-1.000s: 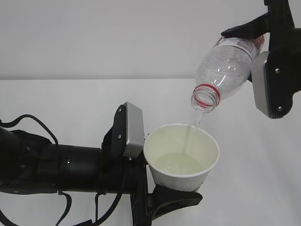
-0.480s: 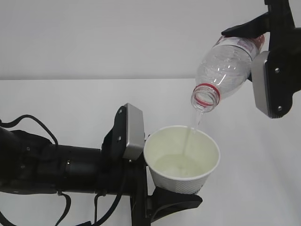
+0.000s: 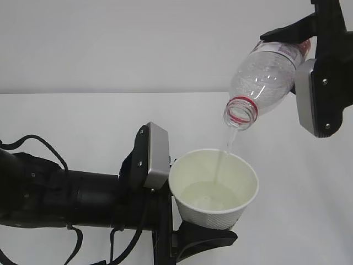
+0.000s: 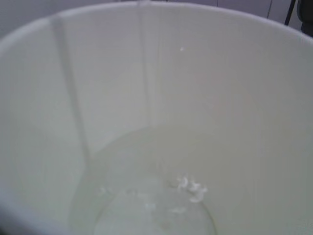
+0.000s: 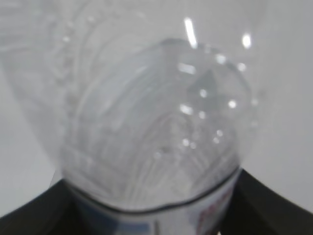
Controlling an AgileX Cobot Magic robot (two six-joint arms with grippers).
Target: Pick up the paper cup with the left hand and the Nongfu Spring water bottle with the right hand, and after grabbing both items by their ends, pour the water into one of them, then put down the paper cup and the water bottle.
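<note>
Jaws: left hand (image 3: 190, 234) clamps the cup (image 3: 213, 187) low; right hand (image 3: 309, 49) grips the bottle (image 3: 262, 77) at its base, tilted mouth-down, upper right. Water (image 3: 228, 144) streams into the cup. Pour underway; setting both down remains.

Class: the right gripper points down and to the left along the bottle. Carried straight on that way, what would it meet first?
Probably the paper cup held in the left gripper, just below the bottle mouth; depth is uncertain.
</note>
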